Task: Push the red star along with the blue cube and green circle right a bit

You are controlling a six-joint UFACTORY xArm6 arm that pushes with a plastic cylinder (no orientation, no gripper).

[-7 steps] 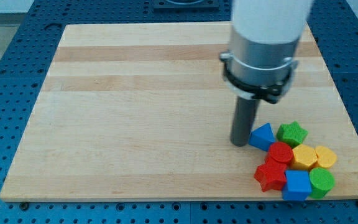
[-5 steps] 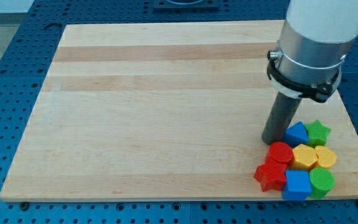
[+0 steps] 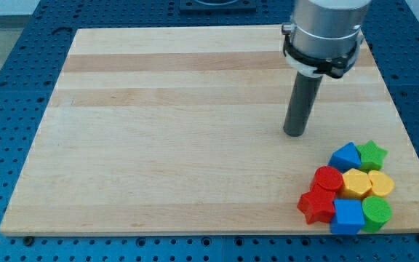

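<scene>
The red star (image 3: 316, 207) lies near the board's bottom right, with the blue cube (image 3: 348, 216) touching its right side and the green circle (image 3: 376, 212) right of the cube. My tip (image 3: 294, 134) stands on the bare board well above and left of this cluster, touching no block. A red circle (image 3: 329, 179) sits just above the red star.
The cluster also holds a blue triangular block (image 3: 345, 156), a green star (image 3: 372, 154), a yellow pentagon-like block (image 3: 356, 183) and a yellow block (image 3: 381, 183). The wooden board (image 3: 158, 131) ends close to the right and bottom of the cluster.
My tip pushed the blue triangular block and green star to the right against the cluster, then drew back up and left, away from the blocks.
</scene>
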